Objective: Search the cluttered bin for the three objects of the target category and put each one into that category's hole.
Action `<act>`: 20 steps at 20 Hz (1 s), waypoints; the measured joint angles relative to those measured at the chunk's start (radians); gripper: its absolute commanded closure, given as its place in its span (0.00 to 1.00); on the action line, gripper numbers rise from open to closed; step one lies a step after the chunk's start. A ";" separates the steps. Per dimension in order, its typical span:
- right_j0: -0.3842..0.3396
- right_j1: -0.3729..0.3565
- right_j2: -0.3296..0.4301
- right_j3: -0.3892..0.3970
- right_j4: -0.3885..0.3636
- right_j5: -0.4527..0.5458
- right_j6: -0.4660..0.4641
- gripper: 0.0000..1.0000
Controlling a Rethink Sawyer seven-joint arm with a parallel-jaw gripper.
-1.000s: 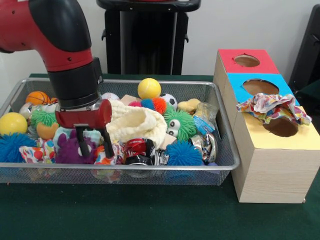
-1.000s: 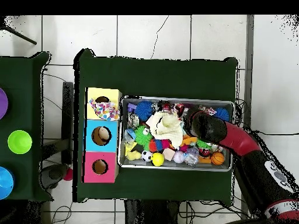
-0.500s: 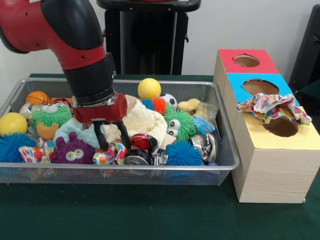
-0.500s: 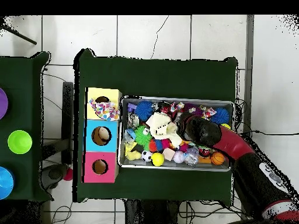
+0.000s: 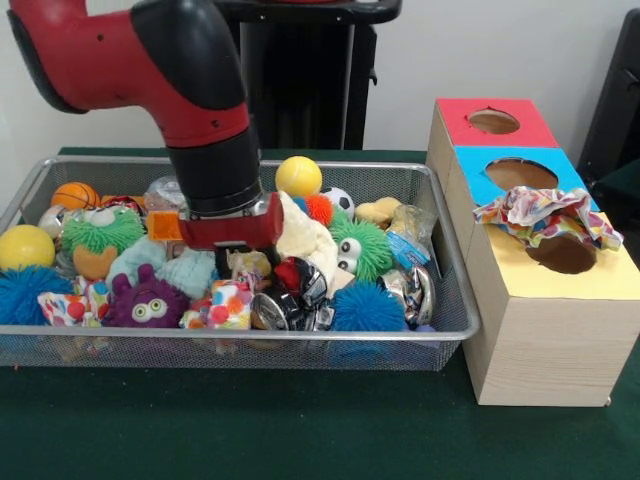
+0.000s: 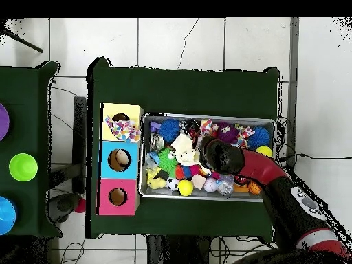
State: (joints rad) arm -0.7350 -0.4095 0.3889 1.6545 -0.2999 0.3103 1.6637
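The red and black arm reaches down into the silver wire-mesh bin point(image 5: 445, 320), and its gripper point(image 5: 238, 262) is sunk among the toys near the bin's middle; the fingers are hidden in the clutter, so I cannot tell whether they are wide, narrow or holding anything. A cream knitted cloth point(image 5: 305, 240) lies just beside the gripper, between it and a green spiky toy with eyes point(image 5: 358, 250). A yellow ball point(image 5: 298, 176) sits behind them at the far wall. A purple fuzzy toy with eyes point(image 5: 146, 300) and a colourful spotted fabric piece point(image 5: 222, 305) lie at the front. On the green worktop point(image 5: 300, 430) beside the bin stands a wooden box with red, blue and yellow tops point(image 5: 545, 340); a patterned cloth point(image 5: 545, 212) is draped over the yellow section's hole.
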 measured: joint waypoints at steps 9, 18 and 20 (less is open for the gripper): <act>0.111 -0.032 -0.063 -0.051 -0.134 -0.079 0.000 1.00; 0.117 -0.050 -0.065 -0.062 -0.241 -0.074 0.000 1.00; 0.117 -0.055 -0.065 -0.070 -0.279 -0.062 0.000 1.00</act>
State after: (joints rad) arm -0.6181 -0.4641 0.3239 1.5844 -0.5792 0.2481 1.6633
